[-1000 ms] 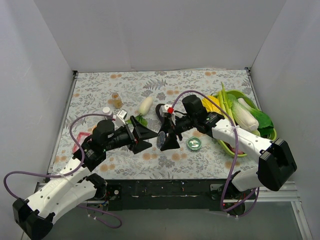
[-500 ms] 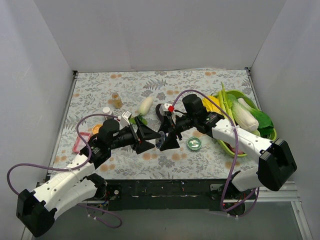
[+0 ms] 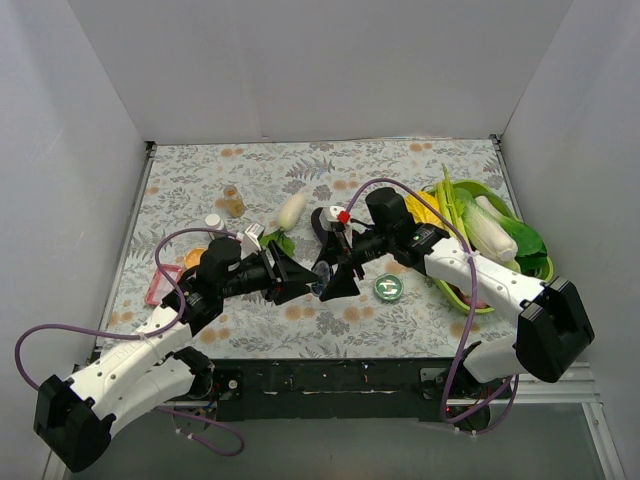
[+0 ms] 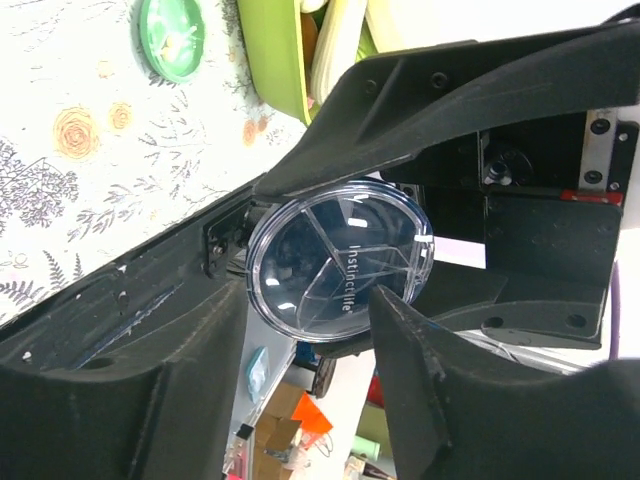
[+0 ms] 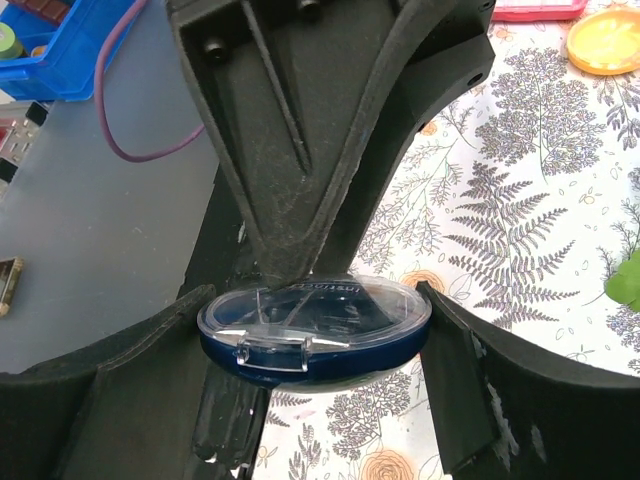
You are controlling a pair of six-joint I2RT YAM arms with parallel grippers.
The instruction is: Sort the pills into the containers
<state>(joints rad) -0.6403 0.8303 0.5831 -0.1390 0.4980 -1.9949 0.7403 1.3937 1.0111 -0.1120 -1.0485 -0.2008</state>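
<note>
My right gripper (image 3: pixel 327 278) holds a round dark-blue tin (image 5: pixel 312 338) with a clear divided lid above the table, one finger on each side of its rim. The tin (image 4: pixel 338 262) also fills the space at my left gripper's (image 4: pixel 310 305) tips. The left fingers (image 5: pixel 285 150) reach in from the far side, with one tip against the clear lid. Whether they clamp the tin is unclear. A round green-topped tin (image 3: pixel 388 287) lies flat to the right. An amber bottle (image 3: pixel 233 202) stands at the back left. No pills can be made out.
A lime-green tray (image 3: pixel 489 189) of vegetables sits at the right, under my right arm. A white radish (image 3: pixel 291 210) lies behind the grippers. An orange lid (image 3: pixel 194 257), a pink item (image 3: pixel 154 291) and a small white cap (image 3: pixel 213 220) lie at the left.
My left arm has barely moved, but its jaws have narrowed around the tin. The right arm has stayed still with the tin.
</note>
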